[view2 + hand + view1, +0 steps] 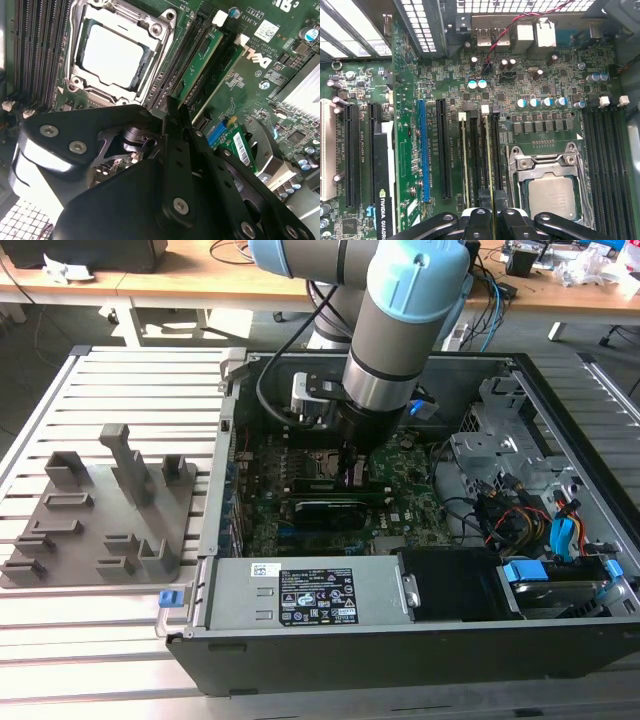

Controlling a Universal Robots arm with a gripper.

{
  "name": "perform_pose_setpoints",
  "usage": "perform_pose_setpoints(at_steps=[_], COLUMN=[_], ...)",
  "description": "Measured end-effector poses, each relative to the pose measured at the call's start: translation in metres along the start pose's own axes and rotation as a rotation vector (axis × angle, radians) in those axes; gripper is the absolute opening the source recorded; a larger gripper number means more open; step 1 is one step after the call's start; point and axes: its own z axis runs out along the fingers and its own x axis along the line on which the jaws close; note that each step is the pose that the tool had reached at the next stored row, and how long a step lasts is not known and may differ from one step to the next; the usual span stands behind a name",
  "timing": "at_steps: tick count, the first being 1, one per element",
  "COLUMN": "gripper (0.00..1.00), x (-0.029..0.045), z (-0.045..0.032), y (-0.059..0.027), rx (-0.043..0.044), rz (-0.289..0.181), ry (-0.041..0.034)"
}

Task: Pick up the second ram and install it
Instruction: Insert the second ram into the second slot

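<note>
My pincer (490, 220) pinches the second ram (489, 165) on edge in its slot beside the first ram (465, 165), not yet let go.

Looking down on a green motherboard (540, 130) with processor socket (552, 192). Pincer (492, 220) closed on the second ram (489, 165), standing on edge in a slot beside the socket.

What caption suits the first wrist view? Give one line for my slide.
Claw holding the second ram edge-on in a motherboard slot beside the CPU socket.
</note>
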Motion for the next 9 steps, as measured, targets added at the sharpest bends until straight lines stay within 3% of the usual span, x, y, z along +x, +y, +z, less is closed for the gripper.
perform_pose_setpoints(at_steps=[9], gripper=[0.14], x=[0.0005], z=[0.0081], y=[-0.0009], rx=[-0.0001], rz=[0.000], ry=[-0.0020])
